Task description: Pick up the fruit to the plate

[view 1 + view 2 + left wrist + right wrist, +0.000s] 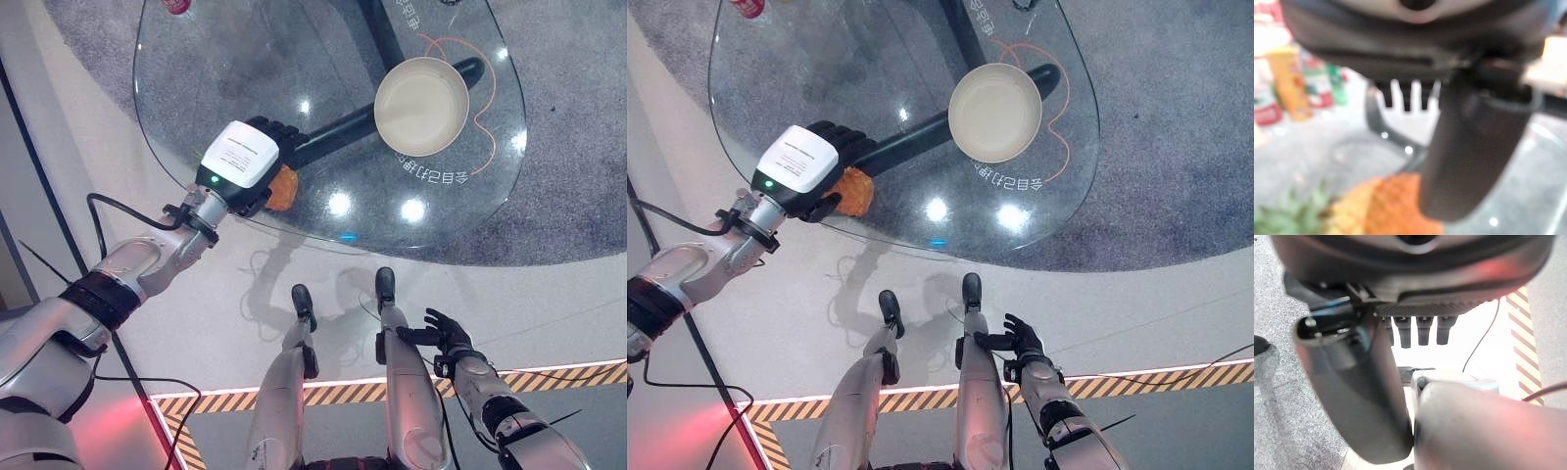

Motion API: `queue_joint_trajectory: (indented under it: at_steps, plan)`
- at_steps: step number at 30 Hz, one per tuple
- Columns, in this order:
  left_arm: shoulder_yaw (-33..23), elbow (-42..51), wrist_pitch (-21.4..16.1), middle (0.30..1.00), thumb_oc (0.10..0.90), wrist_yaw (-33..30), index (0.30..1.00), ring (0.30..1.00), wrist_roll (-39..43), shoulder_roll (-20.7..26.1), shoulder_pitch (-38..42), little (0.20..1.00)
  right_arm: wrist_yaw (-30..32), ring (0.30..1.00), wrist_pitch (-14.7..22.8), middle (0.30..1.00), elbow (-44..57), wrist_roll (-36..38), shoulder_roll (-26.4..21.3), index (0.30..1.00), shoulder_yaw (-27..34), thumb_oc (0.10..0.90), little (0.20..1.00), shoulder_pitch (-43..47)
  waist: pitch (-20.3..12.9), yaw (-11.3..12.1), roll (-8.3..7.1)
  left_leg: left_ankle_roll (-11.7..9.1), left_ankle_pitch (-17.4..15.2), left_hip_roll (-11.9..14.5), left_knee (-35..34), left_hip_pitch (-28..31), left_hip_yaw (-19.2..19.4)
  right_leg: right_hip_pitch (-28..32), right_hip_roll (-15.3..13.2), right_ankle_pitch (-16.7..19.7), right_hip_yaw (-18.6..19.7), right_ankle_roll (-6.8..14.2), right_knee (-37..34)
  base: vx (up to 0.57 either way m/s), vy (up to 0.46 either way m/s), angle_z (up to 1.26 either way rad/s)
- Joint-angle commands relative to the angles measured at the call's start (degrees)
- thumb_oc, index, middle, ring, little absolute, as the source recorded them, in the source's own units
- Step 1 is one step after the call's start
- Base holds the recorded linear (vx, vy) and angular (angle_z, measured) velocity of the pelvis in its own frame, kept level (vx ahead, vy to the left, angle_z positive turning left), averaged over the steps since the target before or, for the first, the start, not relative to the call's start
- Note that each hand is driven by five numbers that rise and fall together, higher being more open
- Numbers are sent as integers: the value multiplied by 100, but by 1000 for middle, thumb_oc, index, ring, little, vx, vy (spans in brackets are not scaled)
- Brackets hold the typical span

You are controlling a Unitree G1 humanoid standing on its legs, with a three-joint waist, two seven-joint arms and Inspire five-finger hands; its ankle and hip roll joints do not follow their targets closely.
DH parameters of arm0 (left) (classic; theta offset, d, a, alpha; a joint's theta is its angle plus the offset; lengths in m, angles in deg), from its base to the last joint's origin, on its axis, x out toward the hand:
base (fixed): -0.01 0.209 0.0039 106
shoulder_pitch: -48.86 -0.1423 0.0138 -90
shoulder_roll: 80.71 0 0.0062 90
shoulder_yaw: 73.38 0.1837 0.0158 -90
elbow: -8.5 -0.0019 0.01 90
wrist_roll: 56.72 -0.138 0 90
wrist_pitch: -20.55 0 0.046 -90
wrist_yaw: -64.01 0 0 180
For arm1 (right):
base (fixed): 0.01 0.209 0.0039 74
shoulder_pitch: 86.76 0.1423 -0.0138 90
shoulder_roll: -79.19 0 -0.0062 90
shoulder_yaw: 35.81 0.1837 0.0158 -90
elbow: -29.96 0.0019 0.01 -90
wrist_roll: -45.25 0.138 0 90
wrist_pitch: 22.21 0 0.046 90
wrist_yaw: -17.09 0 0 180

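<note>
Orange bumpy fruit (pixel 854 191) on glass table (pixel 774 88) near edge; cream plate (pixel 994 113) empty, well apart.

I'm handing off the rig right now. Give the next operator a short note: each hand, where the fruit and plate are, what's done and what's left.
Left hand: over the near left part of the glass table, above the orange fruit; its fingers look straight in the left wrist view, with the fruit lying below the thumb, not clearly gripped.
Right hand: idle, low beside the table, fingers relaxed, holding nothing.
Plate: cream, empty, on the far right part of the table.
Done: left hand brought to the fruit.
Left: close on the fruit, lift it, carry it to the plate, release.
</note>
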Motion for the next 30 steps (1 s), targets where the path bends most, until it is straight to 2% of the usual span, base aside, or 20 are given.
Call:
queue_joint_trajectory:
  at_steps: [1, 7, 13, 19, 23, 30]
  plan:
    - [-390, 67, 157, 900, 800, -75, 900, 900, -222, 301, 478, 900, 213, 900, -156, 900, -114, -222, -357, 900, -173, 800, 900, -590, -85, 9, -198, -112, -227, 114, 986, -637, -34, -101, -10, 166, -156, -123, 47, 0, 0, 0]
    - [-113, -74, 493, 900, 800, 552, 900, 900, -182, 290, 625, 900, 200, 900, -104, 900, -164, -196, -357, 900, -188, 800, 900, -516, -85, 13, -200, -109, -207, 111, 949, -733, -32, -186, -32, 205, -175, -93, 4, -5, 1, -2]
    - [-126, -178, 778, 900, 800, 884, 900, 900, -172, 294, 508, 900, 207, 900, -107, 900, -169, -231, -354, 900, -186, 800, 900, -469, -85, 58, -188, -114, -203, 93, 937, -740, -79, -149, -54, 212, -226, -80, -41, 0, 0, 0]
    - [-246, -470, 992, 900, 800, 726, 900, 900, -316, 177, 393, 900, 245, 900, -159, 900, -207, -206, -315, 900, -191, 800, 900, -362, -85, 89, -199, -126, -168, 99, 898, -801, -96, -187, -55, 225, -272, -85, -79, -1, 1, 3]
    - [-295, -673, 1160, 900, 800, 323, 900, 900, -321, 92, 417, 900, 299, 900, -228, 900, -125, -169, -293, 900, -205, 800, 900, -337, -85, 80, -231, -113, -161, 93, 898, -901, -99, -308, -36, 239, -270, -91, -62, 1, 1, 2]
    - [-440, -1165, 1129, 900, 800, -274, 900, 900, -430, -142, 434, 900, 352, 900, -235, 900, -27, -170, -253, 900, -278, 800, 900, -312, -85, 38, -298, -115, -119, 108, 861, -1027, -51, -475, 3, 279, -249, -84, -65, 0, 0, 0]
